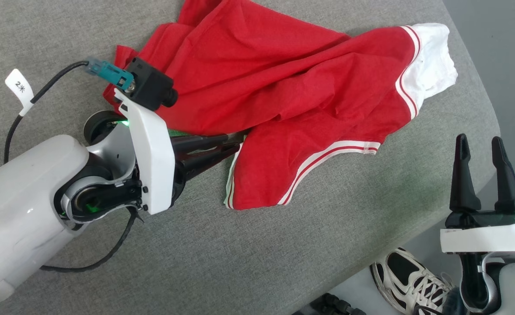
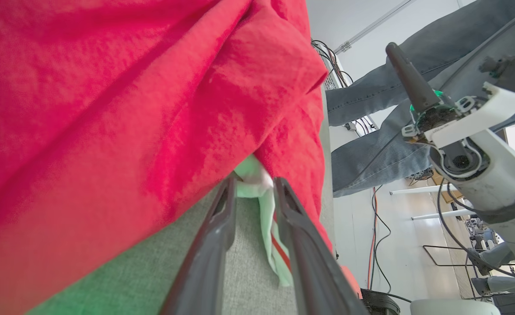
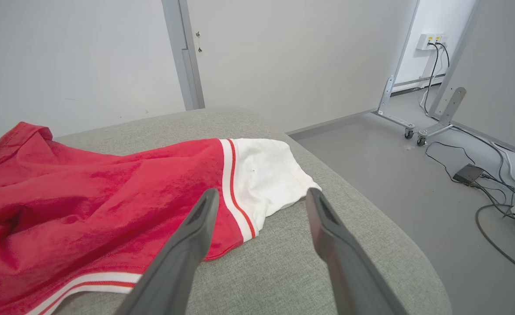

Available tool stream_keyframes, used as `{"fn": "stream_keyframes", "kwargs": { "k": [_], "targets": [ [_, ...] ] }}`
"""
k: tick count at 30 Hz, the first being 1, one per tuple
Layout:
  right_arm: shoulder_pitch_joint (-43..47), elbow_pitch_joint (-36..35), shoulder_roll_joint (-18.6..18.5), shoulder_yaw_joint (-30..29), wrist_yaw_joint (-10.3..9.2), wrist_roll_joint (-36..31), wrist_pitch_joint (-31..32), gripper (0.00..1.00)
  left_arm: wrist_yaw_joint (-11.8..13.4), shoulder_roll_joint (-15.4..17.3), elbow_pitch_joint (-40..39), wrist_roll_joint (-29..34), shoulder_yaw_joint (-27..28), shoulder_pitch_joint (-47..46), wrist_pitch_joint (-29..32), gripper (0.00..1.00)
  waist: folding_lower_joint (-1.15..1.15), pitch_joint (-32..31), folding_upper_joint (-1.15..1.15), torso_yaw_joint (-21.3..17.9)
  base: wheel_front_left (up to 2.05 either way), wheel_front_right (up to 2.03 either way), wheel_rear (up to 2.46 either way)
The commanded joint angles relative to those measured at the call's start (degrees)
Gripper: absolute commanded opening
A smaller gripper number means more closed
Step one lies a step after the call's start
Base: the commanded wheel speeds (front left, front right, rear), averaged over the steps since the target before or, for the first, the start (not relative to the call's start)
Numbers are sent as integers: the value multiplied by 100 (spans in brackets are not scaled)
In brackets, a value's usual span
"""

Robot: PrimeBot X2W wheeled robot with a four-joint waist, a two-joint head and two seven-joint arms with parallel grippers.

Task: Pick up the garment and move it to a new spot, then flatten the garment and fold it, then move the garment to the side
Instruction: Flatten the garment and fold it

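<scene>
**Left gripper at garment hem, right gripper idle**

The garment [image 1: 283,87] lies crumpled on the grey padded surface [image 1: 283,253], red side up, in the upper middle of the head view. Its white sleeve [image 1: 432,61] lies near the surface's right edge. A hem with white-and-red stripe trim [image 1: 327,157] faces the robot.

The left gripper [image 1: 237,141] lies low on the surface, with its tips at the garment's near-left edge. In the left wrist view its fingers [image 2: 222,218] stand close together with a small white fold of the hem between the tips. Whether they actually clamp the fold, cannot tell.

The right gripper [image 1: 485,144] is at lower right, off the surface's edge. Its fingers are spread wide with nothing between them, well apart from the garment.

A shoe [image 1: 408,280] is on the floor below it.
</scene>
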Motion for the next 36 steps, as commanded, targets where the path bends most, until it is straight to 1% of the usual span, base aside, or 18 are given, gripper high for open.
{"fn": "stream_keyframes", "kwargs": {
  "k": [1, 5, 8, 9, 10, 11, 13, 14, 16, 18, 19, 20, 21, 23, 24, 25, 26, 36],
  "targets": [
    [-66, 17, 3, 6, -10, 34, -29, 100, 13, 2, 82, -39, -49, 8, 20, 43, 0, 8, 0, 2, 0, 0, 0],
    [-69, -11, 3, -3, -10, 61, -29, 100, 13, -57, 77, -90, -76, 42, 46, 45, 0, 37, 0, -6, 0, 0, 0],
    [-54, -11, 3, 0, -10, 68, -29, 100, 13, -34, 61, -116, -93, 66, 86, 47, 0, 48, 0, -19, 0, 0, 0],
    [-46, -8, 3, -2, -10, 83, -29, 100, 14, -24, 39, -144, -99, 81, 104, 54, 0, 49, 0, -22, 0, 0, 0],
    [-37, -3, 3, -2, -10, 97, -29, 100, 14, -11, 15, -159, -101, 87, 110, 72, 0, 47, 0, -25, 0, 0, 0],
    [-29, 1, 3, -3, -10, 101, -29, 100, 14, 0, -1, -157, -106, 85, 119, 79, 0, 45, 0, -27, 0, 0, 0],
    [-21, 10, 3, 6, -10, 112, -29, 100, 14, 38, -30, -125, -124, 88, 129, 85, 0, 45, 0, -35, 0, 0, 0],
    [-20, 11, 3, 16, -10, 115, -29, 100, 14, 55, -33, -109, -126, 97, 121, 86, 0, 48, 0, -42, 0, 0, 0],
    [-21, 13, 3, 39, -10, 117, -29, 100, 14, 72, -40, -92, -160, 131, 139, 81, 0, 57, 0, -57, 0, 0, 0],
    [-22, 0, 3, 53, -10, 139, -29, 100, 16, 58, -25, -121, -161, 162, 129, 80, 0, 77, 0, -69, 0, 0, 0],
    [-20, -13, 3, 55, -10, 152, -29, 100, 20, 59, -26, -132, -172, 167, 149, 77, 0, 91, 0, -77, 0, 0, 0],
    [-15, -25, 3, 50, -10, 161, -29, 100, 22, 51, -27, -131, -185, 169, 165, 78, 0, 103, 0, -80, 0, 0, 0],
    [-8, -35, 3, 43, -10, 163, -29, 100, 22, 51, -29, -131, -196, 173, 179, 75, 0, 111, 0, -83, 0, 0, 0],
    [8, -50, 4, 33, -10, 155, -30, 100, 24, 59, -38, -111, -248, 179, 237, 35, 0, 118, 0, -93, 0, 0, 0],
    [11, -52, 4, 31, -10, 149, -30, 100, 24, 67, -45, -88, -263, 178, 253, 24, 0, 120, 0, -96, 0, 0, 0],
    [8, -57, 4, 30, -10, 150, -30, 100, 24, 82, -45, -83, -272, 185, 269, 6, 0, 121, 0, -99, 0, 0, 0],
    [7, -60, 4, 28, -10, 154, -30, 100, 24, 97, -44, -90, -283, 197, 282, 0, 0, 119, 0, -103, 0, 0, 0],
    [-50, -36, 4, 23, -10, 111, -30, 100, 21, 47, -52, -171, -228, 182, 267, 0, 0, 94, 0, -39, 0, 0, 0]
  ]
}}
